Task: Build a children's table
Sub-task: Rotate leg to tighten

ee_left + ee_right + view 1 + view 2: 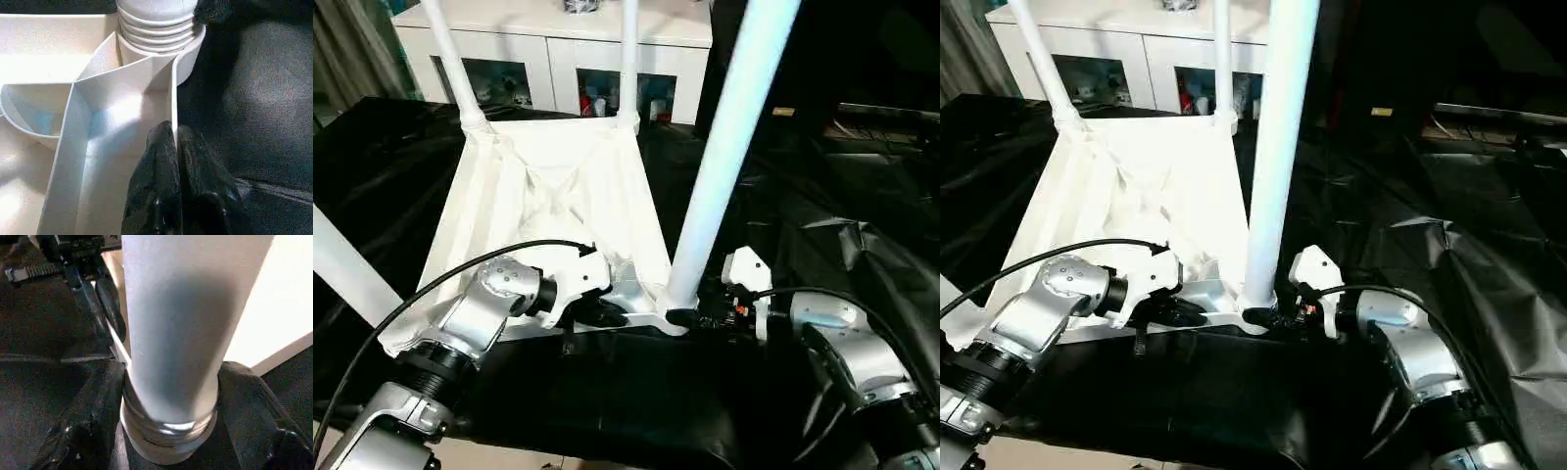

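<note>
Left tool [176, 147] is clenched on the thin rim wall of the upturned tabletop [558, 186], near its front corner. Right tool [171, 431] straddles the base of the upright leg [729, 147] standing in that corner socket, its fingers [93, 421] against the tube. Everything rests on a black-covered surface [803, 225].

Home room: white glass-door cabinet [558, 54], curtain [342, 49], black floor sheet [822, 215].

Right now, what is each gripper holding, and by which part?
Left gripper pinches the white plastic ribbed tabletop's near rim wall. Right gripper straddles the white tubular leg's threaded base; grip uncertain.
</note>
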